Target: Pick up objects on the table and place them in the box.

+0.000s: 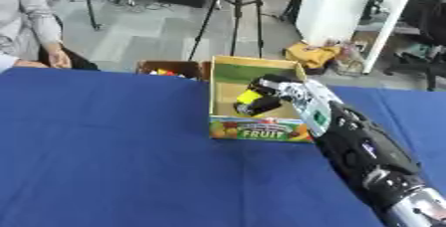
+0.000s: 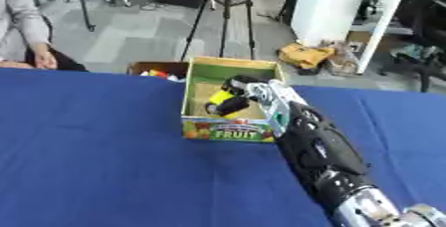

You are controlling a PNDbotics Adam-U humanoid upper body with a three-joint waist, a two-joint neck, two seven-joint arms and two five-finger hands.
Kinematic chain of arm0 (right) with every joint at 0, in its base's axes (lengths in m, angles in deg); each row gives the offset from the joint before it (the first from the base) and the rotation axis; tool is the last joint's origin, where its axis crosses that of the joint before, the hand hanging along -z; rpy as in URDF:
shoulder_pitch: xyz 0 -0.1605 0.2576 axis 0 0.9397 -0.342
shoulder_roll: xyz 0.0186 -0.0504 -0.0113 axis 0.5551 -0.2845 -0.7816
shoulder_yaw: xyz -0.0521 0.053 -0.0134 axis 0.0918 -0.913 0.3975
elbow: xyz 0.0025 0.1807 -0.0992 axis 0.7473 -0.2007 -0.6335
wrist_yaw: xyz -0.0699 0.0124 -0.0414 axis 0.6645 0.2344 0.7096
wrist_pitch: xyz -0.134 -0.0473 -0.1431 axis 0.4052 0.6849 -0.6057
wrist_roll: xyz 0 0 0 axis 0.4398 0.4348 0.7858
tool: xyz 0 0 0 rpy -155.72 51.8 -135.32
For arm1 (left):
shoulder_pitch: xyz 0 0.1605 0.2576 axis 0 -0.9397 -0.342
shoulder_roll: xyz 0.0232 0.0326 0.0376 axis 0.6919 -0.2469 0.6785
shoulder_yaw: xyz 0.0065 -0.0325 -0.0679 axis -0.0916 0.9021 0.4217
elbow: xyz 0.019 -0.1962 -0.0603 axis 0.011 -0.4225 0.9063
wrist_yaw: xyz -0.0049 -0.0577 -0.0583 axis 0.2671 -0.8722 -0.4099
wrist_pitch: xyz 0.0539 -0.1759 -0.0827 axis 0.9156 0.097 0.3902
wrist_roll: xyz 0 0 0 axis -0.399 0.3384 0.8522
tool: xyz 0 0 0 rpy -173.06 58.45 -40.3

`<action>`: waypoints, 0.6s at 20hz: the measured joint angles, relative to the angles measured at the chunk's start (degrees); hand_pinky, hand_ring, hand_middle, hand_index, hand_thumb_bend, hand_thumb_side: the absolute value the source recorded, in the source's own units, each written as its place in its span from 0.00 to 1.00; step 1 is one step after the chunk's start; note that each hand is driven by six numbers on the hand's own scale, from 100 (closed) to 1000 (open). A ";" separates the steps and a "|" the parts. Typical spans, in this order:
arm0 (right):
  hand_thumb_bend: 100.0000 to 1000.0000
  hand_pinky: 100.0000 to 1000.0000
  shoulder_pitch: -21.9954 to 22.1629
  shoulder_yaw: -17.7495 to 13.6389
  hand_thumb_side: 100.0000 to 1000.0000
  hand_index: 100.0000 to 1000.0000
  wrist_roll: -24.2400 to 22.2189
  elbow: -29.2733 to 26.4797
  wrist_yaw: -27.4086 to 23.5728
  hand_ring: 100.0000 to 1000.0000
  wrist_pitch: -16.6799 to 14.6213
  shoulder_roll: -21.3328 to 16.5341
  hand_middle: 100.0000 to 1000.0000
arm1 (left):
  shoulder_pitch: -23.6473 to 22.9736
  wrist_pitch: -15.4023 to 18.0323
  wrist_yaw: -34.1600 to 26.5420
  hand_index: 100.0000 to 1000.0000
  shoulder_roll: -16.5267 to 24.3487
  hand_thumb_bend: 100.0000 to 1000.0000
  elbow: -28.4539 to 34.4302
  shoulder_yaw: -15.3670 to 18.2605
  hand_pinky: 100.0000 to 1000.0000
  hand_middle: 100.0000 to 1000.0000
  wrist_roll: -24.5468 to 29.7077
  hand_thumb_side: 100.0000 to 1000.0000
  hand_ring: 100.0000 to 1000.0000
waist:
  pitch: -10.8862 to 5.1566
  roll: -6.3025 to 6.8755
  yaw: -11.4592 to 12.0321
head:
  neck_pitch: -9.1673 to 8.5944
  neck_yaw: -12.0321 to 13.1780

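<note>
The right robot hand [image 1: 261, 96] reaches into an open box [image 1: 228, 69] on the blue table [image 1: 104, 146]. Its fingers curl around a yellow object [image 1: 250, 97]

Table [image 1: 104, 161]: covered in matt blue cloth, smooth, lying flat. Box [image 1: 228, 66] at 12 o'clock: cardboard walls, green inside with tan edges, matt, with a glossy printed paper fruit label on its near side. Right hand [image 1: 261, 102] and arm, from 5 o'clock: black plastic shells with a slight sheen, silver metal joints.
</note>
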 measured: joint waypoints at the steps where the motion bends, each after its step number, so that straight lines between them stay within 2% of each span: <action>1: 0.00 0.72 0.00 -0.06 0.57 0.69 0.42 0.20 0.11 0.73 0.22 0.20 0.54 | 0.01 -0.01 0.00 0.92 -0.02 0.00 0.00 0.00 0.54 0.64 0.02 0.86 0.60 | 0.04 0.00 0.04 | -0.18 -0.07; 3: 0.00 0.72 0.00 -0.35 0.58 0.68 1.28 0.48 0.29 0.72 0.72 0.58 0.53 | 0.01 -0.02 0.00 0.92 -0.10 0.00 0.00 0.00 0.54 0.64 0.05 0.86 0.60 | 0.09 0.00 0.14 | -0.22 -0.25; 4: 0.00 0.71 0.00 -0.44 0.66 0.68 1.70 0.61 0.44 0.72 0.94 0.70 0.52 | 0.02 -0.04 0.01 0.92 -0.24 0.00 0.00 -0.01 0.54 0.64 0.08 0.86 0.60 | 0.14 0.00 0.23 | -0.23 -0.35; 5: 0.00 0.70 0.00 -0.66 0.58 0.67 2.15 0.69 0.50 0.71 1.19 0.74 0.51 | 0.02 -0.08 0.01 0.92 -0.34 0.00 0.00 -0.01 0.54 0.64 0.13 0.86 0.60 | 0.22 0.00 0.30 | -0.24 -0.47; 12: 0.00 0.68 -0.05 -3.23 0.58 0.65 8.35 0.25 2.48 0.70 5.70 1.28 0.49 | 0.06 -0.12 0.09 0.92 -0.48 0.00 0.00 -0.02 0.54 0.64 0.49 0.86 0.60 | 0.51 0.02 0.60 | -1.21 -1.16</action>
